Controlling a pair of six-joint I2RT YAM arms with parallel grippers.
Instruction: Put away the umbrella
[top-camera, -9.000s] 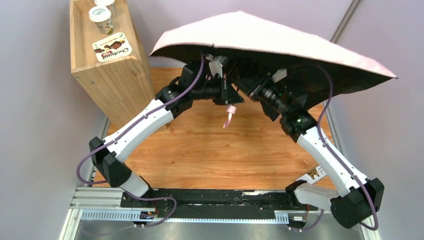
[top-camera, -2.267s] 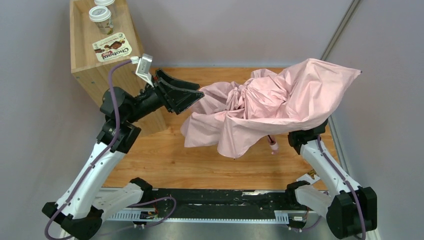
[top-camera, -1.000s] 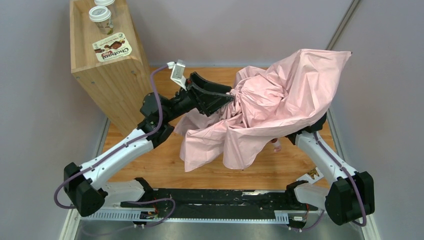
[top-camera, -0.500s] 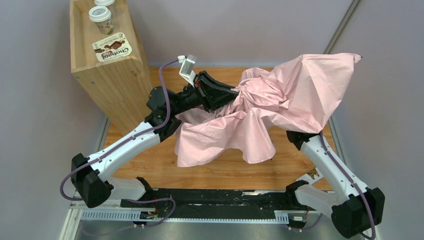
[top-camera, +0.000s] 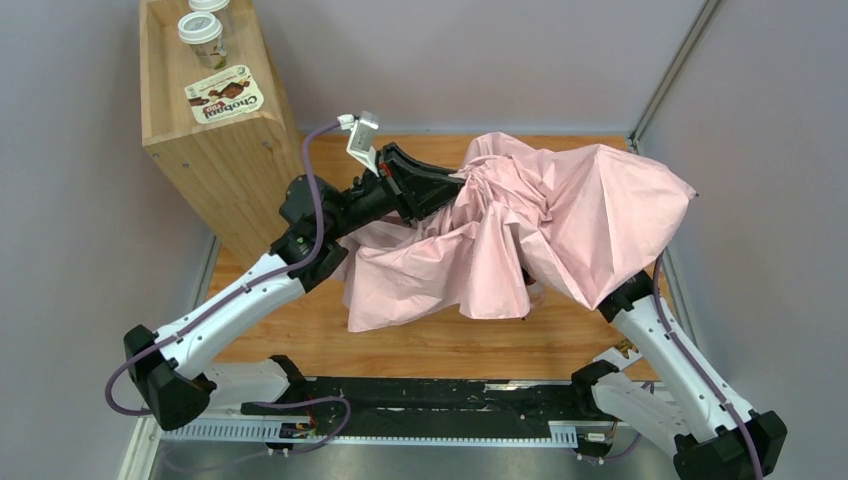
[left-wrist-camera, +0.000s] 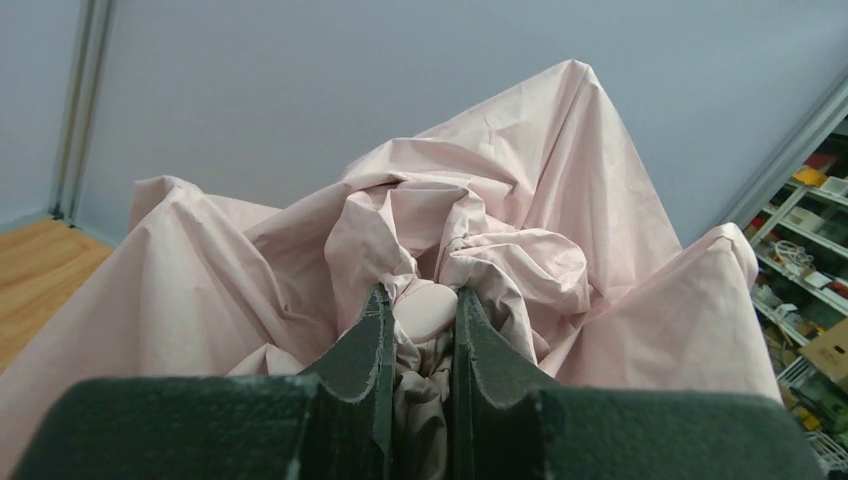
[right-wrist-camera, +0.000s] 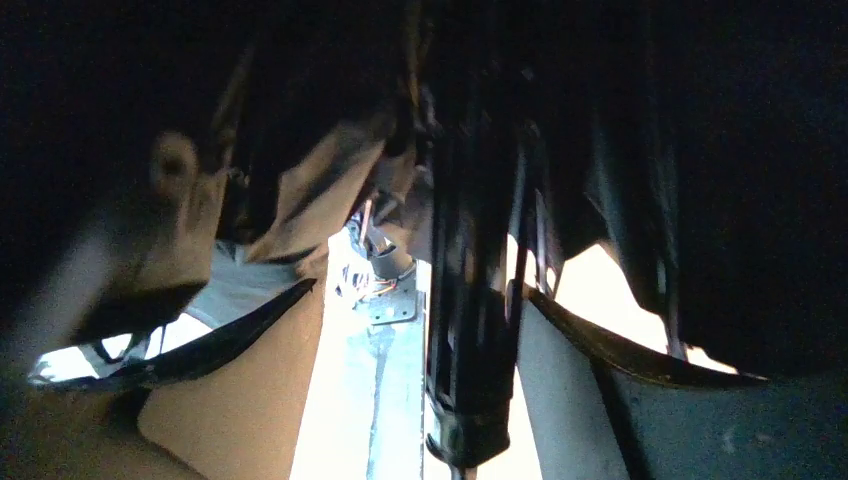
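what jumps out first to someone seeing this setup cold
A big crumpled heap of pale pink umbrella fabric drapes over the middle and right of the wooden table, hiding the wrist of the right arm. The left gripper pinches a gathered fold at its left side. A tall wooden box with lidded cups on top stands at far left.
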